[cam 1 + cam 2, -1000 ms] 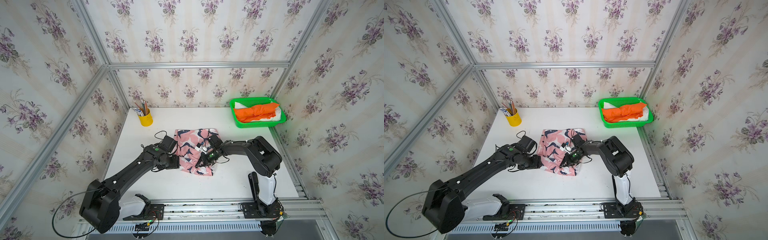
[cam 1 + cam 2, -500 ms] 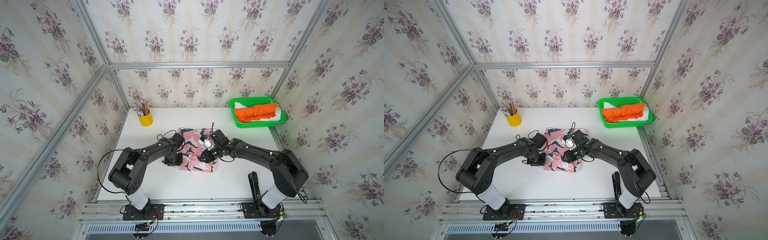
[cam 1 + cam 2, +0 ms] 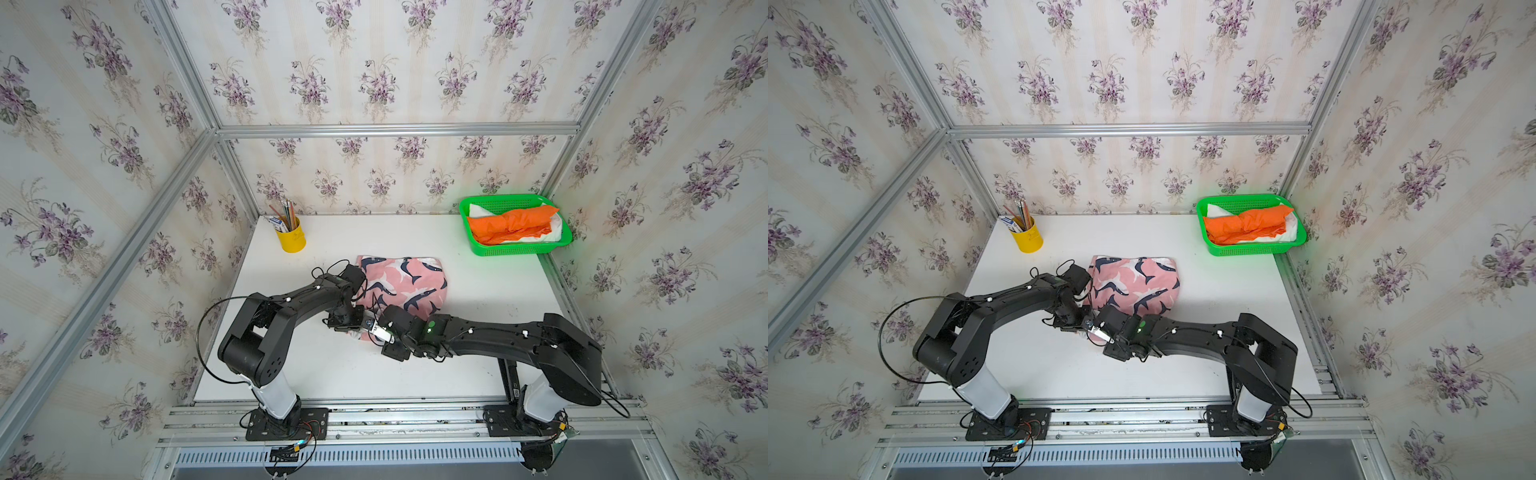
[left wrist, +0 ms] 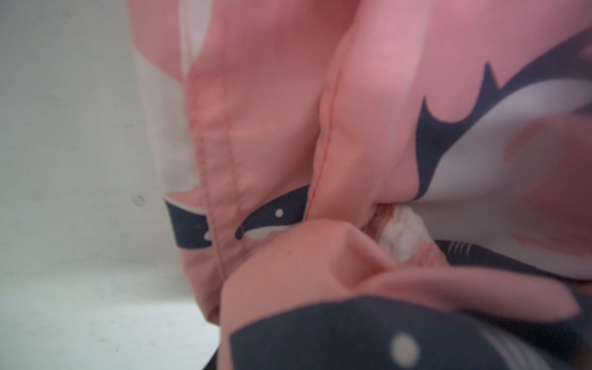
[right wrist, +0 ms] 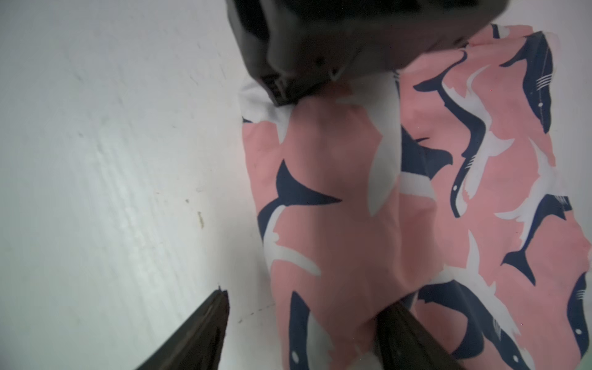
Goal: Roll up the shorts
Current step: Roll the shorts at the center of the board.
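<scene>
Shark shorts (image 3: 401, 282) (image 3: 1133, 282) lie mid-table (image 3: 478, 282), the near edge a loose roll.

Your right gripper (image 5: 307, 299) sits at one end of that roll. Its fingers (image 5: 205, 333) are well apart, one over bare table and the other on the cloth. The roll lies between them, unclamped.

Your left gripper (image 5: 285, 93) is at the roll's other end, tip touching bunched cloth. You cannot tell whether its jaws are closed on it.

In both top views the grippers are close together at the shorts' near left corner.

Orange shorts (image 3: 511, 224) and white shorts (image 3: 552, 232) lie in the basket (image 3: 515, 248), well apart from both grippers.
</scene>
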You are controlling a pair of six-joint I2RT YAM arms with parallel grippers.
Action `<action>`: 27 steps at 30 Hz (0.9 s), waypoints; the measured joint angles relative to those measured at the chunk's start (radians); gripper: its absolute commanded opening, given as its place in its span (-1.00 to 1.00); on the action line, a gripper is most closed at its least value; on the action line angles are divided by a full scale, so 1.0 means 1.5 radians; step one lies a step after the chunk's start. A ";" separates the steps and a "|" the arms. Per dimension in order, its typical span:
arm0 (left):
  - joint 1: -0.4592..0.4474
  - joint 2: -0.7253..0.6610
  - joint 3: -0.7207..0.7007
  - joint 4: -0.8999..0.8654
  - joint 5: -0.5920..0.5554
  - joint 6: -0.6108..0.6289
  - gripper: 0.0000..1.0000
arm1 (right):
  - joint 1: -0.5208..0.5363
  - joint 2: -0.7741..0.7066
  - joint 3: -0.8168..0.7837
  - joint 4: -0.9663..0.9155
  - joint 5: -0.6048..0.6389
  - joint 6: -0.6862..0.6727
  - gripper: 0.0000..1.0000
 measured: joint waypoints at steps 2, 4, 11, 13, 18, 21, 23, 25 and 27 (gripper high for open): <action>0.004 -0.004 -0.003 0.002 0.003 0.001 -0.25 | -0.008 0.027 -0.002 0.016 0.022 -0.025 0.52; 0.010 -0.011 -0.008 0.004 0.005 0.004 -0.25 | -0.018 0.046 -0.008 0.033 0.037 -0.034 0.30; 0.046 -0.070 -0.030 0.003 0.004 0.008 0.03 | -0.041 0.042 -0.013 0.029 0.004 0.009 -1.00; 0.051 -0.105 -0.033 -0.002 -0.001 0.008 0.17 | -0.042 0.022 -0.013 0.003 -0.042 0.044 -1.00; 0.053 -0.210 -0.031 -0.030 -0.020 0.004 0.38 | -0.041 -0.017 -0.015 -0.052 -0.229 0.162 -1.00; 0.053 -0.269 -0.018 -0.056 -0.029 -0.001 0.42 | -0.043 -0.021 -0.012 -0.062 -0.346 0.223 -1.00; 0.053 -0.289 -0.010 -0.074 -0.029 -0.001 0.44 | -0.057 -0.015 -0.007 -0.059 -0.432 0.256 -1.00; 0.053 -0.303 -0.009 -0.091 -0.028 -0.001 0.45 | -0.083 0.000 -0.001 -0.047 -0.503 0.286 -1.00; 0.053 -0.306 -0.013 -0.102 -0.017 -0.001 0.45 | -0.121 0.027 0.007 -0.029 -0.572 0.317 -1.00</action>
